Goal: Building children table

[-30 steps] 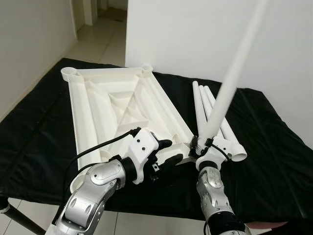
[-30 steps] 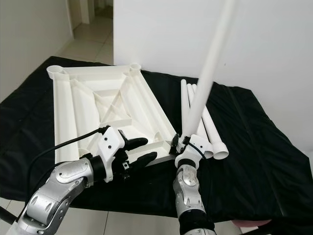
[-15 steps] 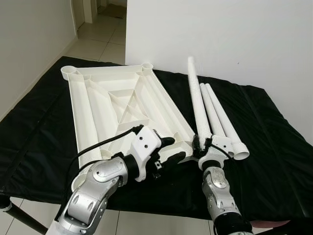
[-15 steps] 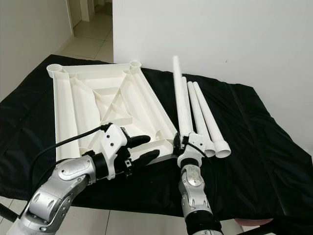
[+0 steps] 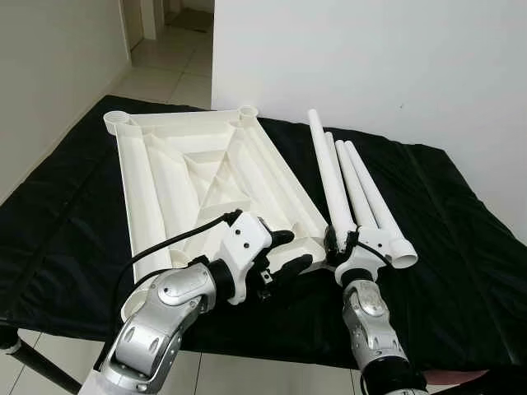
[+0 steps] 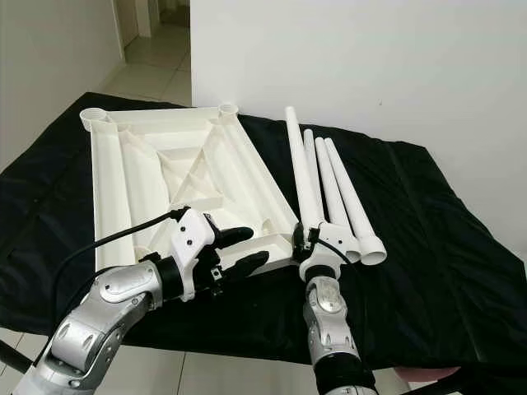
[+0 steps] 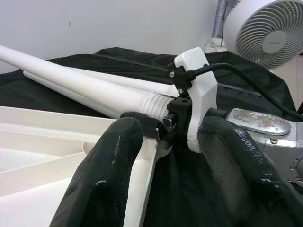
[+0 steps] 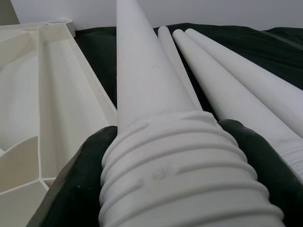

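Observation:
A white plastic tabletop [image 5: 198, 173] lies upside down on the black-covered surface, with round leg sockets at its corners. My right gripper [image 5: 339, 245] is shut on the threaded end of a white table leg [image 5: 325, 169], right beside the tabletop's near right corner. The leg slants low away from me, next to three loose legs [image 5: 370, 197]. In the right wrist view the ribbed thread [image 8: 180, 175] sits between both black fingers [image 8: 66, 189]. My left gripper [image 5: 294, 249] is open at that same corner, and its fingers [image 7: 111, 165] point toward the right gripper [image 7: 191, 109].
The black cloth [image 5: 461, 247] covers the whole work surface, whose front edge is just below my arms. A white wall stands behind, with a doorway and tiled floor at the far left. A fan [image 7: 265, 33] stands off to my right.
The leg in my right gripper has swung down from pointing steeply up to lying low beside the three loose legs. My left gripper has barely moved.

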